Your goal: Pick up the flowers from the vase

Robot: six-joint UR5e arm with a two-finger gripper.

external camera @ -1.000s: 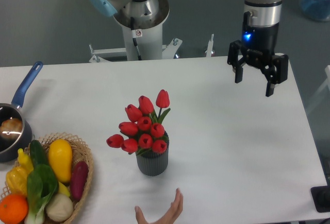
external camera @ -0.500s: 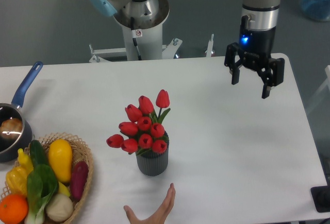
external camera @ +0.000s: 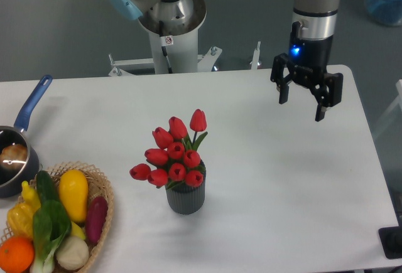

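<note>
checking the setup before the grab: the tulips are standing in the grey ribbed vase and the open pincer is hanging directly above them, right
Not quite. The flowers do stand in the vase, and the pincer is open, but the camera view shows it well off to the right of them, near the table's far right corner, not above them.
</note>
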